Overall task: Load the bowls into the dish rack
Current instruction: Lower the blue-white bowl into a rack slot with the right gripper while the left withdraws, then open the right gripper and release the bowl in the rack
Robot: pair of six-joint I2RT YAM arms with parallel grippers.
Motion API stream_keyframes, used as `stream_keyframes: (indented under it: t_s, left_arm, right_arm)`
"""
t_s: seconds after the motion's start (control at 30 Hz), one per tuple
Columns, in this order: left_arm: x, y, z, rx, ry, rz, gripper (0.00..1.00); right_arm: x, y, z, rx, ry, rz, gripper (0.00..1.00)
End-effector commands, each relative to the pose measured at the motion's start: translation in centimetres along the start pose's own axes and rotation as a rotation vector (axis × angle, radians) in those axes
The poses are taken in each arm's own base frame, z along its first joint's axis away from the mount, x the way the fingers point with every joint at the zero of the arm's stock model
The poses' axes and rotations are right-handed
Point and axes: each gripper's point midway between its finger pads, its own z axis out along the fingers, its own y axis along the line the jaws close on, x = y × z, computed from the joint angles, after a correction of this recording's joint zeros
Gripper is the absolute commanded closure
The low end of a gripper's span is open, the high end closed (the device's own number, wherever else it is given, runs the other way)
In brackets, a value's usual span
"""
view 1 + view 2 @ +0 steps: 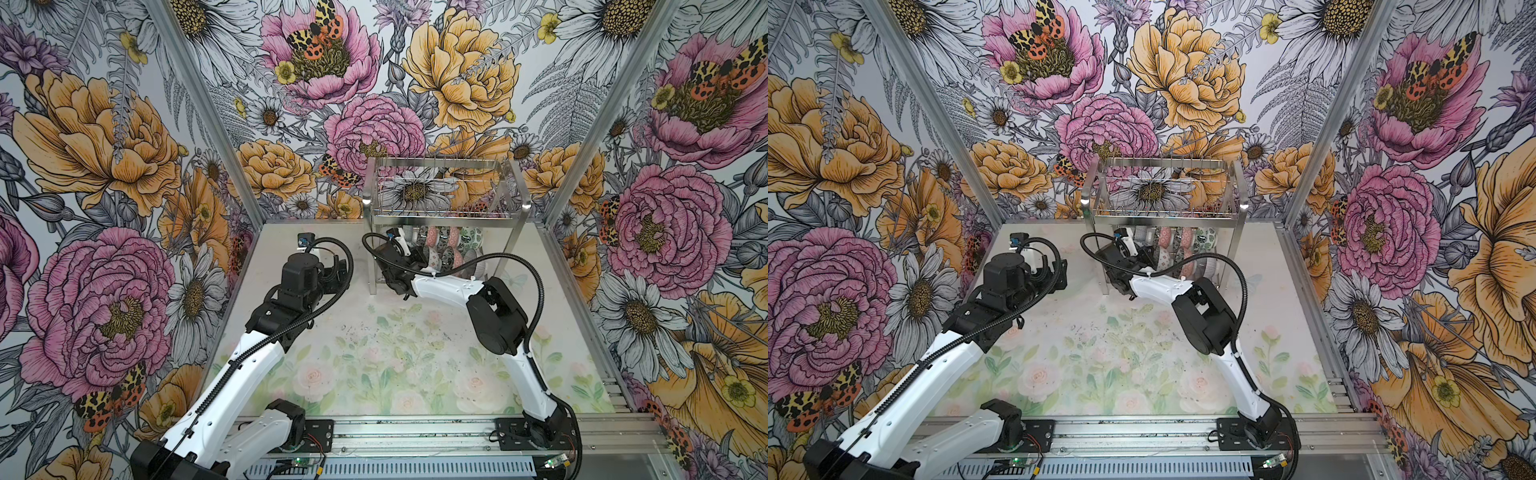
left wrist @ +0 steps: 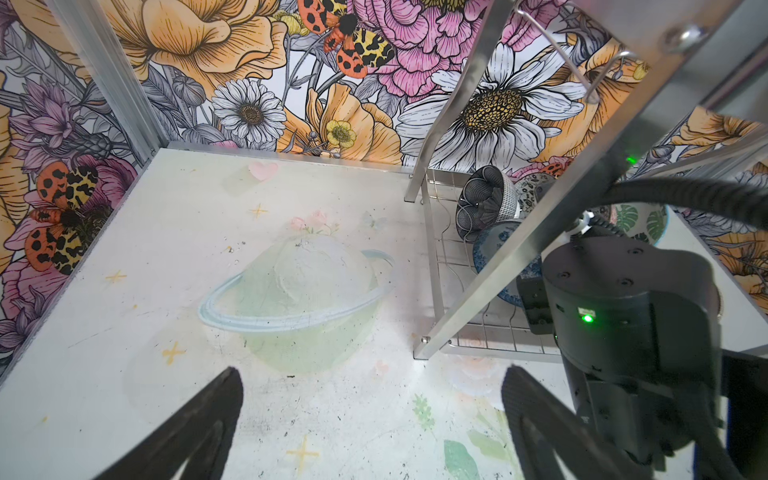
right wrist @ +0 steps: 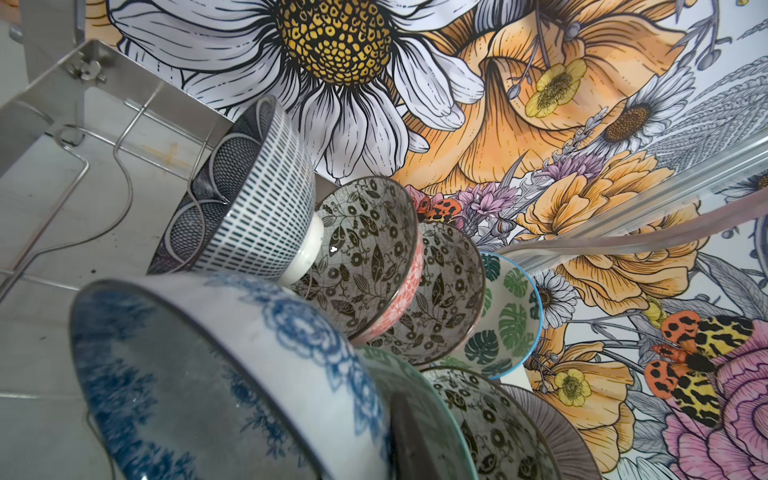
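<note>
The steel dish rack point(image 1: 442, 216) point(image 1: 1167, 216) stands at the back of the table. Several patterned bowls point(image 1: 449, 245) stand on edge on its lower shelf. My right gripper point(image 1: 419, 255) point(image 1: 1144, 255) reaches into that shelf from the left. In the right wrist view a blue floral bowl point(image 3: 291, 332) fills the foreground beside a teal-rimmed bowl point(image 3: 415, 382). One dark finger point(image 3: 409, 440) shows inside the teal-rimmed bowl; the other finger is hidden. Behind stand a dashed bowl point(image 3: 266, 199), black-white floral bowls point(image 3: 365, 249) and a green-leaf bowl point(image 3: 507, 316). My left gripper point(image 2: 372, 370) point(image 1: 332, 270) hangs open and holds nothing, left of the rack.
A faint ringed pale-green shape point(image 2: 299, 299) is printed on the table mat. A rack leg point(image 2: 519, 232) and the right arm's wrist point(image 2: 623, 311) stand close to my left gripper. Floral walls close in three sides. An aluminium rail point(image 1: 415, 432) runs along the front.
</note>
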Motion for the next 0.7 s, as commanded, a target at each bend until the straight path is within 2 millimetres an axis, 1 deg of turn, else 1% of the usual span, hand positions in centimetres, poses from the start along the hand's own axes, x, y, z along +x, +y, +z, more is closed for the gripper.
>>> stream_keyframes:
  t_s: [0.0, 0.4, 0.43, 0.47, 0.6, 0.67]
  left_arm:
    - [-0.3, 0.0, 0.1, 0.015, -0.018, -0.003, 0.01]
    - [-0.3, 0.0, -0.3, 0.021, -0.026, -0.012, 0.01]
    - [-0.3, 0.1, -0.3, 0.021, -0.026, -0.013, 0.01]
    - [-0.2, 0.0, -0.3, 0.022, -0.025, -0.013, 0.01]
    - [-0.2, 0.1, -0.3, 0.022, -0.026, -0.017, 0.01]
    - [-0.2, 0.1, -0.4, 0.022, -0.027, -0.018, 0.01]
  right_arm:
    - [-0.3, 1.7, -0.3, -0.034, -0.014, -0.019, 0.82]
    - [-0.8, 1.2, -1.1, -0.060, -0.025, -0.008, 0.70]
    - [-0.9, 1.2, -1.2, -0.065, -0.026, -0.010, 0.68]
    - [-1.2, 2.0, -2.3, -0.084, -0.044, -0.018, 0.67]
    - [-1.5, 2.1, -2.7, -0.097, -0.049, -0.016, 0.60]
    - [-1.7, 2.1, -2.9, -0.103, -0.052, -0.014, 0.54]
